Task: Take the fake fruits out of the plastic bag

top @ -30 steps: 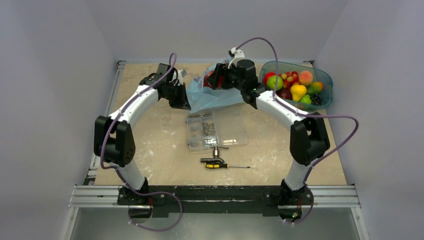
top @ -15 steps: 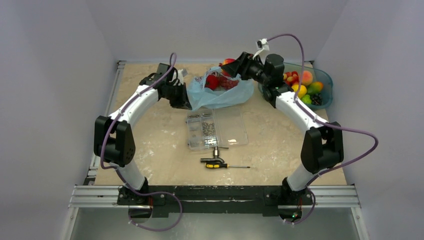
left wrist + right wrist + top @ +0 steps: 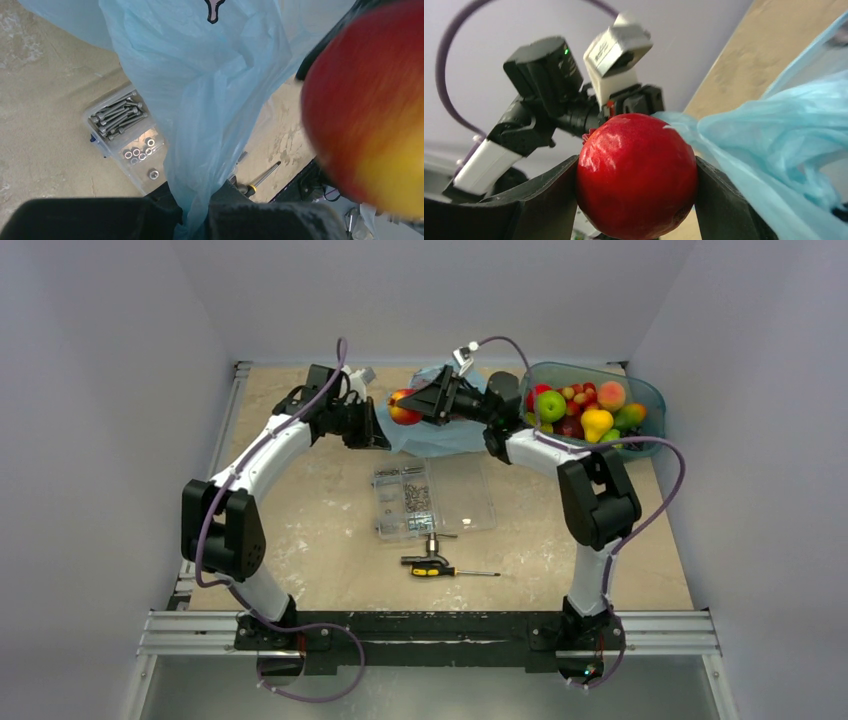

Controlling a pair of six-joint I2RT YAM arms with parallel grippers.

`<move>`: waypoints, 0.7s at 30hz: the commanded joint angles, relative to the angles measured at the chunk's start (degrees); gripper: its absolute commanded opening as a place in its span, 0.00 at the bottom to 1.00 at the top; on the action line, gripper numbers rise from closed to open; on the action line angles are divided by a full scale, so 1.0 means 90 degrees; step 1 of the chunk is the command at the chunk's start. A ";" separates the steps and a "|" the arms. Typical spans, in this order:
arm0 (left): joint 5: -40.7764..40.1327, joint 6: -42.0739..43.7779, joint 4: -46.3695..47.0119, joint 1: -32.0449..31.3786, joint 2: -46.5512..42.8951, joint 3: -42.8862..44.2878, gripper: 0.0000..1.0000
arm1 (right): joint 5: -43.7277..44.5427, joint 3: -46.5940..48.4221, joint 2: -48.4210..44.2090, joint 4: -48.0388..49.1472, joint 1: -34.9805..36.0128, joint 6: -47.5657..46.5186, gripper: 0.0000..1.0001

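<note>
The right jaws stand fairly wide, clamped on either side of a red fruit [image 3: 403,408], which hangs above the worktop [image 3: 320,530] and outside the plastic bag [image 3: 445,435]. In the top view the bag lies just at 3 o'clock of the fruit, and the teal tub [image 3: 648,400], with other fruits inside, lies further out on the same line, past the bag. The next carry would likely run that way, into the bag. The left jaws are fully closed, pinching a gathered fold of the bag's thin blue film at its 9 o'clock edge. The fruit is round and glossy with no long axis, deep red shading to a yellow-orange patch on one side.
</note>
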 commanded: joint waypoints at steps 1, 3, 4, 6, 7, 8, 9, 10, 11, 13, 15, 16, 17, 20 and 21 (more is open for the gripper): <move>0.0175 -0.0169 0.0190 0.0158 0.0030 0.0000 0.00 | -0.0531 0.0198 -0.0100 0.1793 0.0313 0.1510 0.18; 0.0123 -0.0190 0.0174 0.0175 0.0052 -0.0003 0.00 | -0.0703 0.0239 -0.0218 0.1906 0.0295 0.1645 0.18; 0.0097 -0.0207 0.0152 0.0175 0.0067 -0.0002 0.00 | -0.0751 0.0259 -0.0286 0.1916 0.0265 0.1725 0.18; 0.0132 -0.0257 0.0083 0.0184 0.0133 0.0045 0.00 | -0.0820 0.0306 -0.0423 0.1942 0.0202 0.1904 0.18; 0.0173 -0.0263 0.0054 0.0186 0.0163 0.0068 0.00 | -0.0826 0.0329 -0.0505 0.1937 0.0177 0.1917 0.18; 0.0189 -0.0271 0.0042 0.0185 0.0185 0.0085 0.00 | -0.0812 0.0365 -0.0581 0.1897 0.0156 0.1960 0.18; 0.0199 -0.0274 0.0048 0.0185 0.0197 0.0088 0.00 | -0.0821 0.0416 -0.0635 0.1850 0.0143 0.2019 0.18; 0.0170 -0.0274 0.0037 0.0193 0.0201 0.0087 0.00 | -0.0821 0.0474 -0.0674 0.1858 0.0124 0.2122 0.17; 0.0157 -0.0274 0.0028 0.0203 0.0193 0.0087 0.00 | -0.0799 0.0489 -0.0699 0.1931 0.0103 0.2304 0.18; 0.0128 -0.0283 0.0019 0.0225 0.0161 0.0090 0.00 | -0.0584 0.0405 -0.0726 0.2219 0.0058 0.2958 0.18; 0.0122 -0.0294 0.0043 0.0241 0.0137 0.0069 0.00 | -0.0413 0.0260 -0.0690 0.2798 0.0052 0.3929 0.18; 0.0121 -0.0302 0.0048 0.0243 0.0126 0.0063 0.00 | -0.0321 0.0215 -0.0652 0.3113 0.0050 0.4320 0.18; 0.0134 -0.0310 0.0062 0.0252 0.0124 0.0058 0.00 | -0.0159 0.0163 -0.0581 0.3511 0.0047 0.4819 0.18; 0.0263 -0.0323 0.0173 0.0274 0.0096 0.0041 0.00 | 0.0631 -0.0272 -0.0470 0.4797 0.0164 0.6272 0.18; 0.0333 -0.0336 0.0306 0.0273 0.0032 -0.0003 0.00 | 0.0803 -0.0422 -0.0456 0.4954 0.0227 0.6570 0.18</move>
